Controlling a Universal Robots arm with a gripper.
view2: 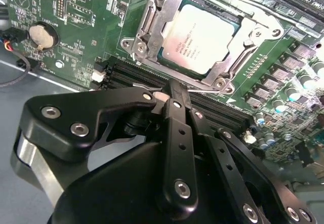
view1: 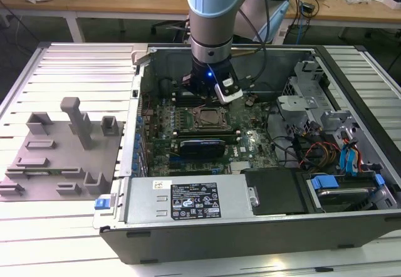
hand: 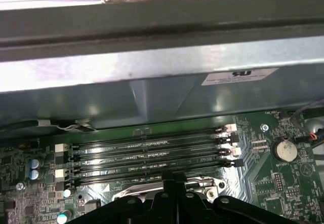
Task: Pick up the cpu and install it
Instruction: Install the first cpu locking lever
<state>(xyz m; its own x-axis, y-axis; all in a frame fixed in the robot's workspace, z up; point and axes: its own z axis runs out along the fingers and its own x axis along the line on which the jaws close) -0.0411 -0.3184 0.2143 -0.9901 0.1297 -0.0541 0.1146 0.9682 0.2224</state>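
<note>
The cpu point(view2: 199, 37) already lies in the socket frame point(view2: 152, 29) on the motherboard point(view2: 76, 11), its silvery top showing in the second wrist view, apparently flat inside the metal rim. The gripper point(view2: 172, 95) hangs just beside it over the memory slots point(hand: 147, 158), fingers drawn together into one narrow stack with nothing between them. In the exterior view the arm point(view1: 213, 14) stands inside the open computer case point(view1: 263, 233), over the far part of the board, with the grey fixture blocks point(view1: 62, 145) well apart on the exterior view's left. The risk, as I judge it, is a chip not fully seated: any sideways brush from the closed fingertips could shift it and bend socket pins, or catch the frame's edge.
</note>
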